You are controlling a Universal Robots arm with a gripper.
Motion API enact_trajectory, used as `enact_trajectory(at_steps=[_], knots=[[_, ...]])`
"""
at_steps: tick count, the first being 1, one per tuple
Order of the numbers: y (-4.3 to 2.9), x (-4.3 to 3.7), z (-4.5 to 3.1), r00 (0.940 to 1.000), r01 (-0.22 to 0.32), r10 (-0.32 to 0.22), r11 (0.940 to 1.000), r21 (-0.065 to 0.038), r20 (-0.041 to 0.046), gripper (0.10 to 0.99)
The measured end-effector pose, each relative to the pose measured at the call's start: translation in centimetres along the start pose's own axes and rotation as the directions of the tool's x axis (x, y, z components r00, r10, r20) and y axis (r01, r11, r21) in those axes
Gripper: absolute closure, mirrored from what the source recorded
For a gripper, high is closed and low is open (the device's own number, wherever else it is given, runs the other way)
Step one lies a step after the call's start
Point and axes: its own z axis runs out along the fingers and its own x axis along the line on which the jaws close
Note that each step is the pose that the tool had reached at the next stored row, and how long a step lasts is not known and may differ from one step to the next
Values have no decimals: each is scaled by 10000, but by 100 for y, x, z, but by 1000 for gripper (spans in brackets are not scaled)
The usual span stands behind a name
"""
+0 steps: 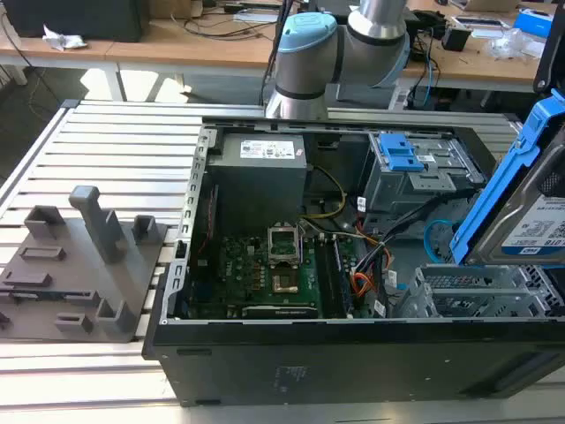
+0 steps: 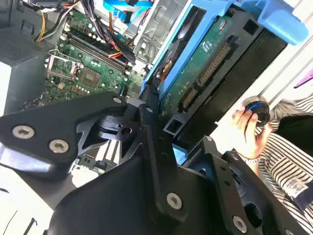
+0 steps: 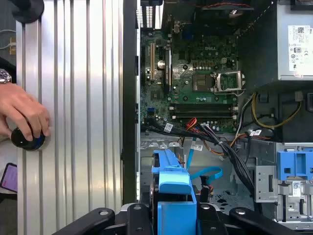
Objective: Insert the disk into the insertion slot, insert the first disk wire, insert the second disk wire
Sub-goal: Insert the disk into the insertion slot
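Tool (image 3: 173, 218): pressed together on the disk (image 1: 534, 225), black fingers (image 2: 149, 128) bearing on both sides of its blue carrier (image 3: 172, 193).

Disk: held tilted in the air at the exterior view's right, over the far end of the open case (image 1: 353, 353). In the second wrist view we see its green circuit side and connector row. It hangs just above the slot (image 1: 477, 291), not yet in the bay; we cannot tell whether its lower edge touches the sheet metal.

Blue wire (image 3: 205, 174): loops loose on the case floor, between the slot and the grey cage (image 1: 415, 172) with the blue latch. A bundle of red, orange and black wires (image 3: 198, 126) runs nearby, beside the board (image 1: 274, 274).

Outside the case: a hand (image 3: 22, 115) rests on a dark round knob (image 3: 29, 139) on the slatted tabletop (image 1: 115, 150); a striped sleeve (image 2: 288, 164) is behind it. A grey fixture (image 1: 79, 265) sits on the tabletop at the exterior view's left, well apart from the case.
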Motion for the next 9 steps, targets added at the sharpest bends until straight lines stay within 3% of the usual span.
enact_trajectory(at_steps=[9], knots=[[-5, -1, 120, 10000, 0, 0, 10000, 0, 0, 722]])
